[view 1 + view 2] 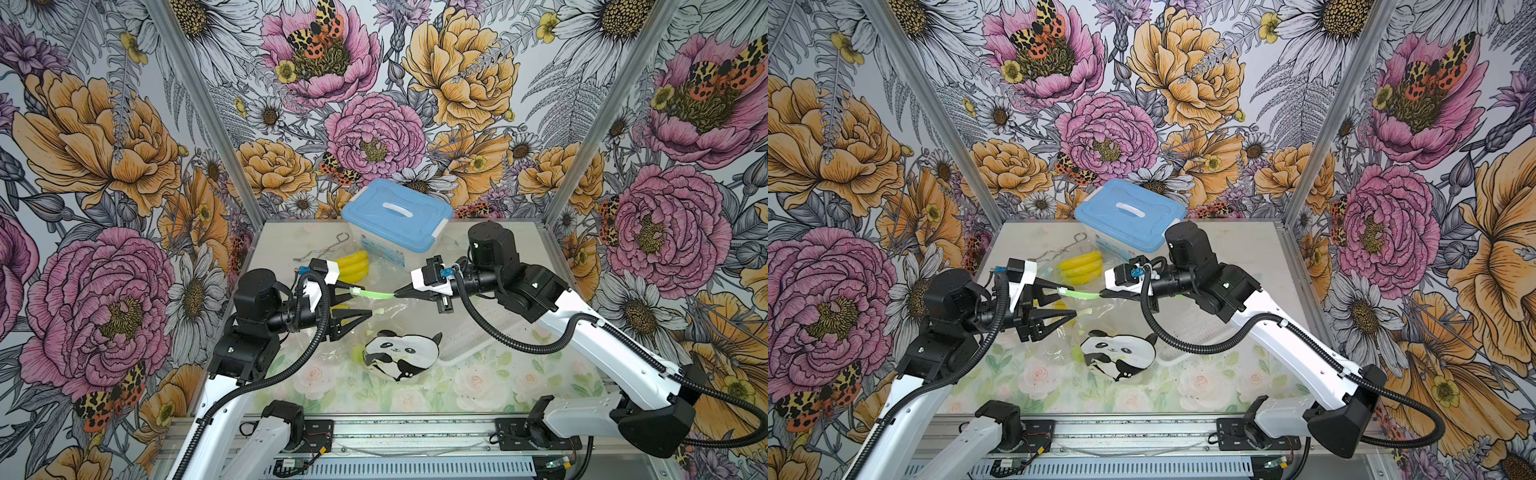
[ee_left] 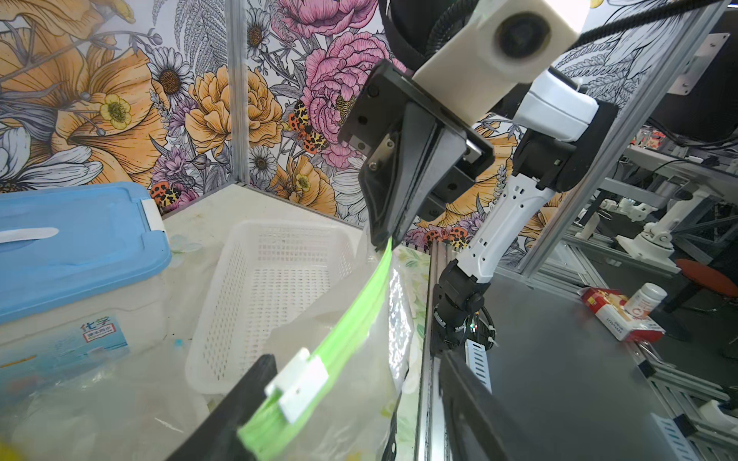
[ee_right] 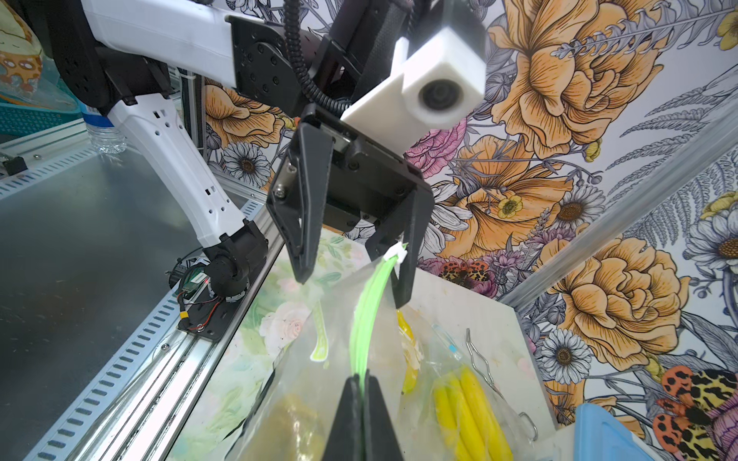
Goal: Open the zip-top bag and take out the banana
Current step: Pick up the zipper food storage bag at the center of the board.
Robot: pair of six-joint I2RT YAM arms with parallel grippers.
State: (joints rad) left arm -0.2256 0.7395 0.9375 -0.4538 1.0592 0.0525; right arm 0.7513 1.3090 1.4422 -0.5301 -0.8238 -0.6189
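Note:
The clear zip-top bag (image 1: pixel 376 322) hangs stretched between my two grippers by its green zip strip (image 1: pixel 376 294) (image 2: pixel 359 303). My right gripper (image 1: pixel 397 294) (image 3: pixel 361 377) is shut on one end of the strip. My left gripper (image 1: pixel 368 301) (image 2: pixel 359 359) stands open around the other end. The bag's white slider (image 1: pixel 356 289) (image 2: pixel 297 385) lies against one of its fingers (image 2: pixel 247 399); the other finger is well apart. A dull yellow shape, seemingly the banana (image 3: pixel 291 423), shows blurred through the plastic low in the bag.
A yellow banana bunch (image 1: pixel 353 266) lies in a second clear bag behind the left gripper, beside wire tongs (image 1: pixel 328 245). A blue-lidded box (image 1: pixel 397 214) stands at the back. A white basket (image 1: pixel 482 332) sits under the right arm, and a panda is printed on the front of the zip-top bag.

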